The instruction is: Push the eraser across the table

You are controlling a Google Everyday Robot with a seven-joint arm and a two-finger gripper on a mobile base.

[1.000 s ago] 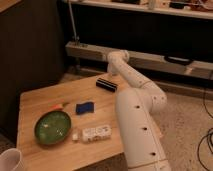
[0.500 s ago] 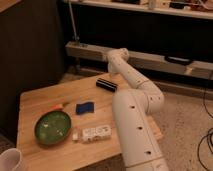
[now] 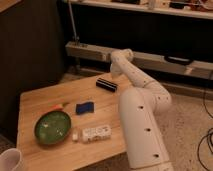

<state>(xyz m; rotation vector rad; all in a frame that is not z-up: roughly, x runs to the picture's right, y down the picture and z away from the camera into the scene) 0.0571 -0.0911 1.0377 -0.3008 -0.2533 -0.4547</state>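
The eraser (image 3: 106, 84) is a small black oblong block with a paler top edge. It lies near the far edge of the light wooden table (image 3: 40, 97), right of the middle. My white arm reaches up from the lower right and bends back down, ending in the gripper (image 3: 114, 71). The gripper hangs just behind and slightly right of the eraser, close to it. It does not touch the eraser.
A flat blue pad (image 3: 84, 107) lies mid-table, with a small orange item (image 3: 59, 106) to its left. A green bowl (image 3: 52, 126) sits front left, a white printed bottle (image 3: 95, 133) front middle. A white cup (image 3: 10, 161) is at the bottom left corner. A shelf rail (image 3: 90, 51) runs behind the table.
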